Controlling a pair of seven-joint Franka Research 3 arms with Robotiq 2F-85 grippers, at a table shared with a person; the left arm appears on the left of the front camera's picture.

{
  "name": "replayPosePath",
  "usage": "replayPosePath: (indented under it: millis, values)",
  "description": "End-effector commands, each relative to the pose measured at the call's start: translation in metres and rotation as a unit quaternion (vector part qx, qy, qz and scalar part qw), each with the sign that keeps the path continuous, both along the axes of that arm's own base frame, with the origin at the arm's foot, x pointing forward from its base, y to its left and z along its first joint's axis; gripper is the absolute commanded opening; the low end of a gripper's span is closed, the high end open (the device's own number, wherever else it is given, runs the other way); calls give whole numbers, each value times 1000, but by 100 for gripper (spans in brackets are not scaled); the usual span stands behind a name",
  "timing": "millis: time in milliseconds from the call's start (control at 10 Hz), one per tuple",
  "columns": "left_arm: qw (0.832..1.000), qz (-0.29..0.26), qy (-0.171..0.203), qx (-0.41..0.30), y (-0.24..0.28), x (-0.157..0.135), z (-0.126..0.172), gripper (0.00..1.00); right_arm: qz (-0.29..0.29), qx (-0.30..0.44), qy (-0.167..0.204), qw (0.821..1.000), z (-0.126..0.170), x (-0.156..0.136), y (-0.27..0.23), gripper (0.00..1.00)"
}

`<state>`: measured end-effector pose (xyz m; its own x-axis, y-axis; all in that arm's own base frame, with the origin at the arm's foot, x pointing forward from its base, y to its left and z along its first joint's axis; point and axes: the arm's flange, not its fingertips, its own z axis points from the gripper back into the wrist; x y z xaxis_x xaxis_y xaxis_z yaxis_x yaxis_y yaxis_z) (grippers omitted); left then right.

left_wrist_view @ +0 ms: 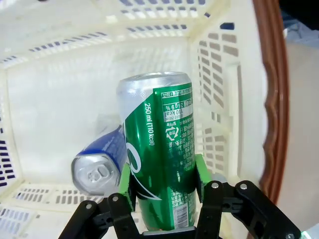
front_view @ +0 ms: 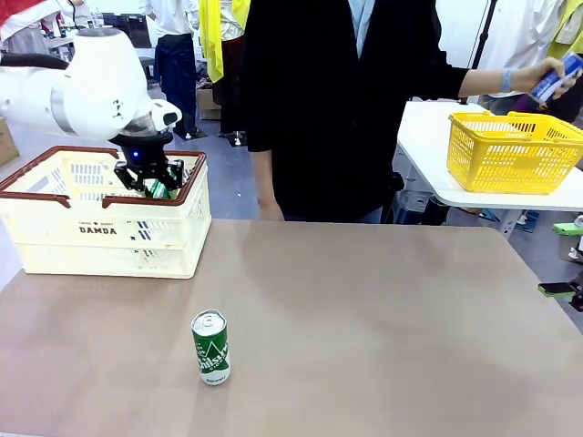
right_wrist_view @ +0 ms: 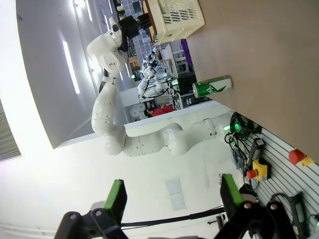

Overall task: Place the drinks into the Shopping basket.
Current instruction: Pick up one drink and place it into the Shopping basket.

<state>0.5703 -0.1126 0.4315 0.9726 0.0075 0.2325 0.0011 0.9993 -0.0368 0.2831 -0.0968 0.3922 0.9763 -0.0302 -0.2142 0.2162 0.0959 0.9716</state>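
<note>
Nearest: a loose green can [front_view: 210,347] stands upright on the brown table [front_view: 383,319], long axis vertical, silver tab end up, well apart from everything else. In the right wrist view the same can [right_wrist_view: 212,87] looks sideways only because the camera is rolled.

Right gripper [right_wrist_view: 172,199]: fingers spread wide, nothing between the green pads, off the table.

Farther back on the left, the white basket [front_view: 55,237] with a brown rim sits on the table. The left gripper [front_view: 150,177] reaches down inside it. Left wrist view: left gripper [left_wrist_view: 162,177] clenched on a held green can [left_wrist_view: 162,144], pads on both sides of its lower body. Its long axis runs across the fingers, silver end pointing toward a basket wall.

Beside it a blue can [left_wrist_view: 102,159] lies on its side on the floor, tab end facing the camera, touching or nearly touching the held can; cannot tell which.

Far right: a person's hand [front_view: 547,73] holds another blue-and-white can [front_view: 557,80], tilted, above a yellow basket [front_view: 515,150] on a white side table.
</note>
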Motion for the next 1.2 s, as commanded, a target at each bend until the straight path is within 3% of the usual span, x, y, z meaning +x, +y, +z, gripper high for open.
replayPosePath:
  millis: [0,300,400,500,600,1100]
  values:
    - [1000,-6,11,-13,1,19,7,0,0,4,-1,1000,4,0,-1,100]
    - [999,-2,33,-17,6,29,-2,0,0,4,-1,1000,4,0,-1,100]
    - [999,0,41,-15,6,31,-4,26,0,4,-1,1000,4,0,-1,100]
    - [999,0,43,-16,7,31,-4,84,0,4,-1,1000,4,0,-1,100]
    - [999,1,45,-13,7,31,-4,100,0,4,-1,1000,4,0,-1,100]
    - [999,0,32,-29,20,23,10,100,0,4,-1,1000,4,0,-1,100]
